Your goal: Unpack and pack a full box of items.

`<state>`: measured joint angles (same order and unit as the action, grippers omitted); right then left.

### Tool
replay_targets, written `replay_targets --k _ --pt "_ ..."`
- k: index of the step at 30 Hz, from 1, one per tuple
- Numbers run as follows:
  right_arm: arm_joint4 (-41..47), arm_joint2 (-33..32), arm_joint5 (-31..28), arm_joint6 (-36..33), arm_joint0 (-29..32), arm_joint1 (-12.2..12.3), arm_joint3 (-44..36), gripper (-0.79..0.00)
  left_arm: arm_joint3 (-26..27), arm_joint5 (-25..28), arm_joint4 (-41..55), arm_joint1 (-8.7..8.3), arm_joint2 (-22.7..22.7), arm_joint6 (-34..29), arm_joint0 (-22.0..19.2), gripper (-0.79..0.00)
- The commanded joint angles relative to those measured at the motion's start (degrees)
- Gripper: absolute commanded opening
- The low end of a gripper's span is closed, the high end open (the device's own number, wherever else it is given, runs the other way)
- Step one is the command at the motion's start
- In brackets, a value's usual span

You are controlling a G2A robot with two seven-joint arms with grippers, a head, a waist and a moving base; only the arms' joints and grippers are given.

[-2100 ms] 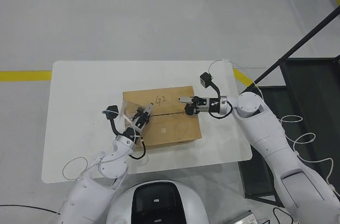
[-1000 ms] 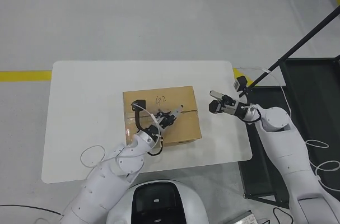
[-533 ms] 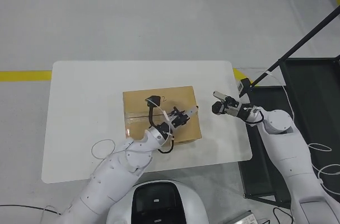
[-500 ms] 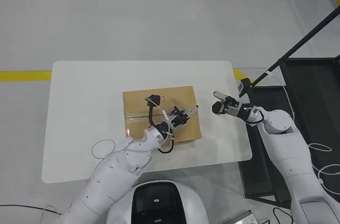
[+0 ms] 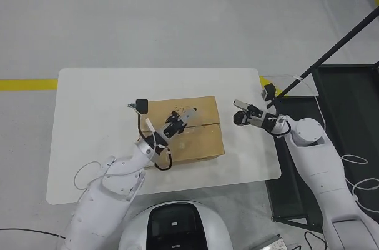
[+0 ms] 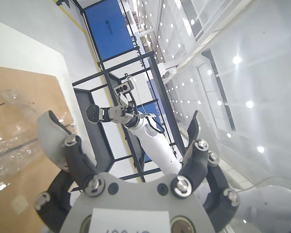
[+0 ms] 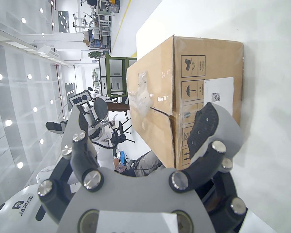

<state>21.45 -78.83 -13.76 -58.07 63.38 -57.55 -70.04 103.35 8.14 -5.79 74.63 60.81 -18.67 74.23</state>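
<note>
Box [image 5: 205, 142] of brown cardboard sits shut near the middle of the white counter [image 5: 89, 125], its top flaps meeting at a seam under crumpled clear tape [image 7: 143, 98] (a white label [image 7: 218, 89] is stuck on the end face toward the right arm). The left claw [image 5: 188, 113] hangs over the box's top by the seam, spread wide with nothing in it, though I cannot tell whether one finger touches the cardboard. The right claw [image 5: 238, 110] is just beside the box's right end, above bare counter and apart from the cardboard, likewise wide open and empty.
</note>
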Motion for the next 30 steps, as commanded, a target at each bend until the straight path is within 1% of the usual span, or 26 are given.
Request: replay_targets --k 1,5,9,13,16,19,21,24,26,30 --pt "-0.49 0.9 0.14 -0.82 -0.66 -0.11 -0.55 0.0 2.35 -0.35 -0.57 -0.52 2.07 -0.96 2.38 0.0" --pt "-1.14 2.66 0.18 -1.21 -2.15 -0.44 -1.39 0.0 6.4 -0.63 -2.34 -1.58 6.49 -2.67 7.43 0.0" --pt "-2.18 3.58 -0.25 -1.33 -3.37 -0.58 -2.62 0.0 9.36 -0.52 -2.63 -2.5 11.54 -3.91 11.97 0.0" --pt "-3.15 4.01 -0.32 -1.14 -3.87 -0.61 -3.5 0.0 10.78 -0.16 -1.87 -3.29 16.67 -6.13 14.86 0.0" --pt "-3.66 4.26 -0.11 -1.06 -3.82 -0.6 -4.18 0.0 11.22 -0.4 0.16 -3.95 20.35 -11.0 16.28 0.0" --pt "-4.03 4.47 0.23 -0.91 -3.5 -0.58 -4.84 0.0 10.76 -0.98 2.9 -4.68 24.84 -16.67 16.75 0.0" --pt "-4.23 4.56 0.48 -0.72 -3.26 -0.56 -5.36 0.0 9.88 -2.4 5.74 -5.03 27.3 -19.69 16.59 0.0" --pt "-4.43 4.61 0.69 -0.58 -2.85 -0.52 -6.64 0.0 8.32 -4.67 9.37 -5.61 31.07 -24.44 15.3 0.0" --pt "-4.94 4.53 0.56 -0.54 -2.59 -0.45 -7.68 0.0 7.03 -5.31 10.18 -5.99 33.33 -26.35 14.23 0.0" --pt "-6.17 4.56 -0.13 -0.35 -2.29 -0.35 -10.43 0.0 3.99 -6.84 12.75 -6.59 36.36 -29.88 12.21 0.0"
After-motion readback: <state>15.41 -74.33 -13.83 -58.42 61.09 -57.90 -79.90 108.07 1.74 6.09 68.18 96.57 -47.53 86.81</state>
